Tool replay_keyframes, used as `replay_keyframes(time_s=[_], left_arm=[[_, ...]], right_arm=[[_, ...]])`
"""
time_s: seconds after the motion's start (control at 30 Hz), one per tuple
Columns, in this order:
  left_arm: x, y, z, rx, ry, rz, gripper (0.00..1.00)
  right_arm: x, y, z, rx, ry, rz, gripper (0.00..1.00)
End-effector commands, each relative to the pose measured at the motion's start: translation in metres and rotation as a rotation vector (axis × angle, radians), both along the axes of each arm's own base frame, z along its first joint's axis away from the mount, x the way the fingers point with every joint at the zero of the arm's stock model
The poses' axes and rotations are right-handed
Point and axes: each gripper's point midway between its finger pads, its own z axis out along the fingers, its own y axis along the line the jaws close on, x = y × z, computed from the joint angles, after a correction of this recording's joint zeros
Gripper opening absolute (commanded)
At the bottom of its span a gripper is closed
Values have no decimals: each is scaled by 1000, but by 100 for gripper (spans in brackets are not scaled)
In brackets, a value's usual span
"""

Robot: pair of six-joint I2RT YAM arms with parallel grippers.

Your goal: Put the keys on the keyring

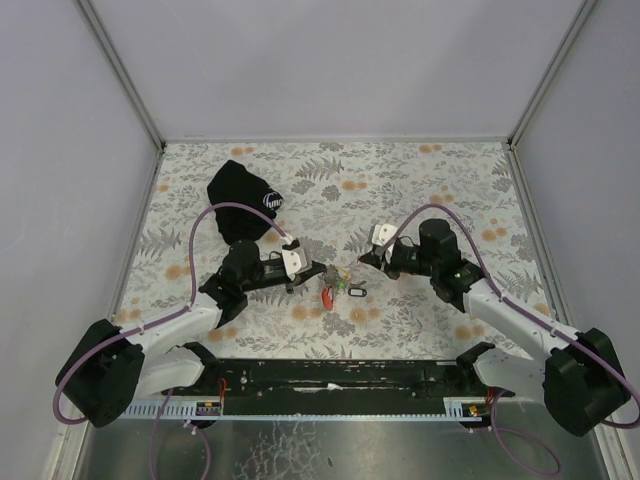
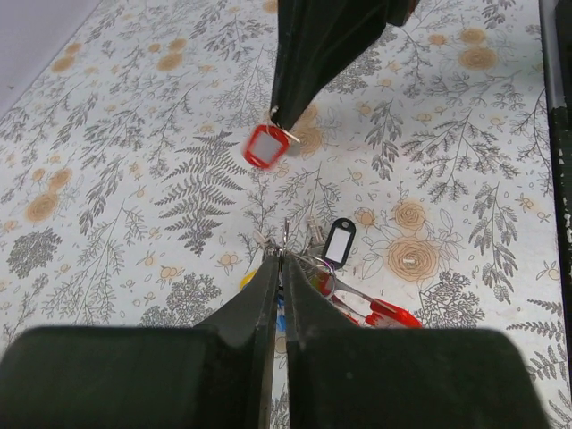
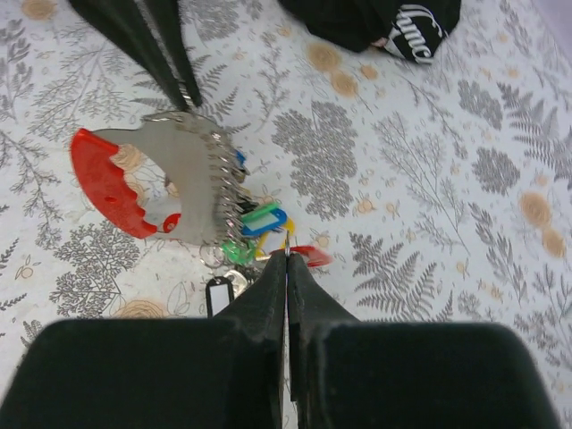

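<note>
Keys [image 1: 340, 284] with coloured tags sit bunched on the floral table [image 1: 420, 190], between the two grippers. The left gripper [image 2: 280, 257] has its fingers pressed together on a thin metal loop of the keyring [image 2: 285, 237], seemingly holding it upright and steady so a key can be threaded on. Facing it, just beyond, the right gripper [image 3: 287, 261] is likewise pinched tight, and a red-tagged key [image 2: 265, 147] dangles from its tips by a small wire loop, probably offered up for feeding onto the ring. That key hangs near the ring but apart from it. Farther back, a black pouch [image 1: 243, 198] lies well away, uninvolved.
</note>
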Motion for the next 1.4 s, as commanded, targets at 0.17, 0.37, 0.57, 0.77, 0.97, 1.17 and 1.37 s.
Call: replay_keyframes(time_s=[0.17,0.37,0.57,0.77,0.97,1.17,1.37], left_arm=[[-6,-8,23,-59,-100,-77,0],[-8,-11,21,-64,-79,-95,0],[-9,-11,21,-71,-77,-94,0],[-9,-12,18,-67,-72,-99,0],[-10,-12,19,-68,-70,-106,0],[-11,-14,19,-70,-71,-120,0],[-10,-14,18,-69,-70,-116,0]], right_arm=[[-16,30,31,54,-314,117,0],[-26,40,35,60,-366,137,0],[-33,51,30,55,-370,165,0],[-37,54,25,24,-379,169,0],[-37,52,21,5,-378,162,0],[-36,53,21,-4,-370,162,0],[-38,55,20,-12,-354,171,0]])
